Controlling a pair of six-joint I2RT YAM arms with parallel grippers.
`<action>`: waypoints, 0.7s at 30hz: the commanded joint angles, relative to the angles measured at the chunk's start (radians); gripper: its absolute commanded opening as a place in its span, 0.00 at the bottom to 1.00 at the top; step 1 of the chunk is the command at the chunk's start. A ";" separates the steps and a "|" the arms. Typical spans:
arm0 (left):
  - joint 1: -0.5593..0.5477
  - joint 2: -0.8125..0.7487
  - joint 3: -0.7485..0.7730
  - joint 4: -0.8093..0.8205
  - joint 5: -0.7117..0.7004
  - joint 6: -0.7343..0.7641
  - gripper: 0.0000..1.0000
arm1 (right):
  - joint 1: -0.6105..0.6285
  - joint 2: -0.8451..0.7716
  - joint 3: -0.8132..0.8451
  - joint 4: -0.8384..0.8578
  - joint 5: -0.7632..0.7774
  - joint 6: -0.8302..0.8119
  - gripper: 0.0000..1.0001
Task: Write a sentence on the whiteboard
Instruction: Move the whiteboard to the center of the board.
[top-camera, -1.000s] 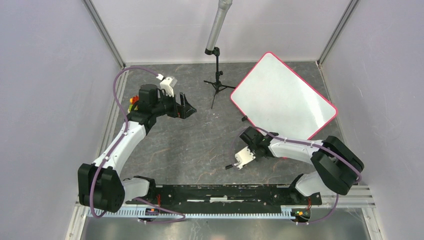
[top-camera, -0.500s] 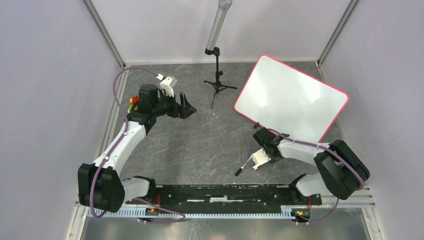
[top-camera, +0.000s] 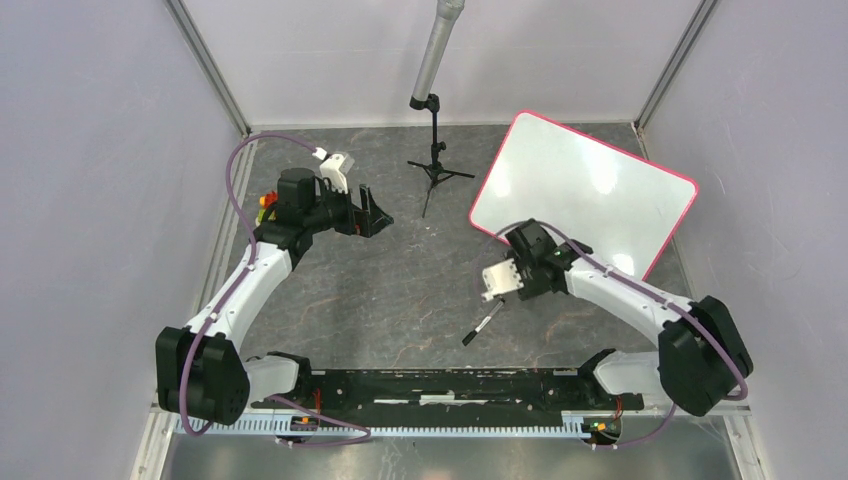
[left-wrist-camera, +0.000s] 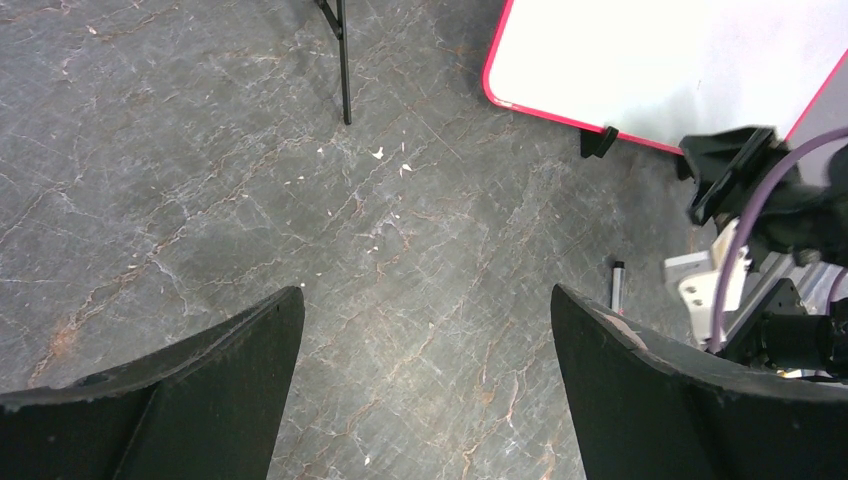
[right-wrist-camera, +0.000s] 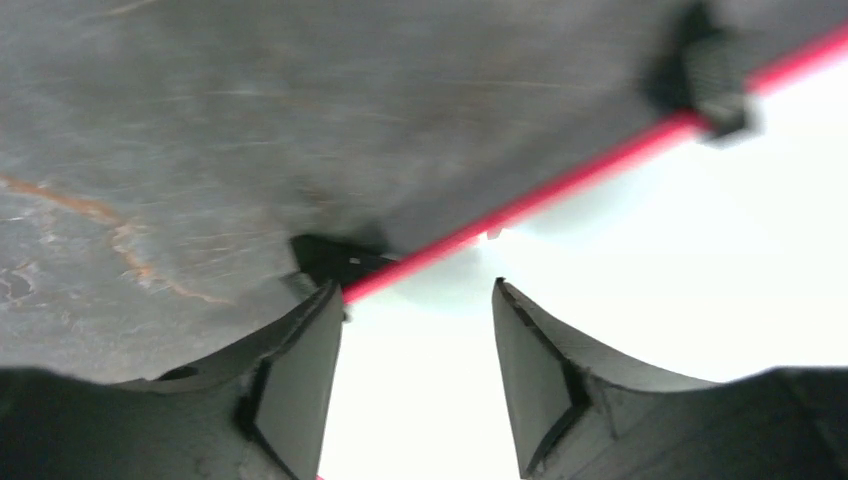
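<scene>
whiteboard (top-camera: 590, 190) blank, flat at far right of table (top-camera: 400, 290). left gripper (top-camera: 375, 212) wide, empty, well apart. marker (top-camera: 482, 325) loose mid-table. right gripper (right-wrist-camera: 413, 285) jaws apart, empty, over board's near edge. advice: grasp marker mid-barrel, tip clear.

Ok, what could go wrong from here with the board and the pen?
The marker lies loose on the table, in neither gripper, and the whiteboard looks blank, so writing can't start until it's picked up. The right gripper stands open right over the board's red rim beside a black clip; a low move could snag it and shove the board.
</scene>
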 joint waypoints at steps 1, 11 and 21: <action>0.006 0.000 -0.012 0.050 0.039 -0.028 0.98 | -0.003 -0.067 0.152 -0.067 -0.219 0.156 0.69; -0.197 0.036 -0.022 -0.084 -0.064 0.215 0.94 | -0.167 -0.231 0.217 0.127 -0.396 0.726 0.90; -0.691 0.226 0.026 -0.093 -0.311 0.334 0.89 | -0.552 -0.276 0.175 0.098 -0.523 1.221 0.87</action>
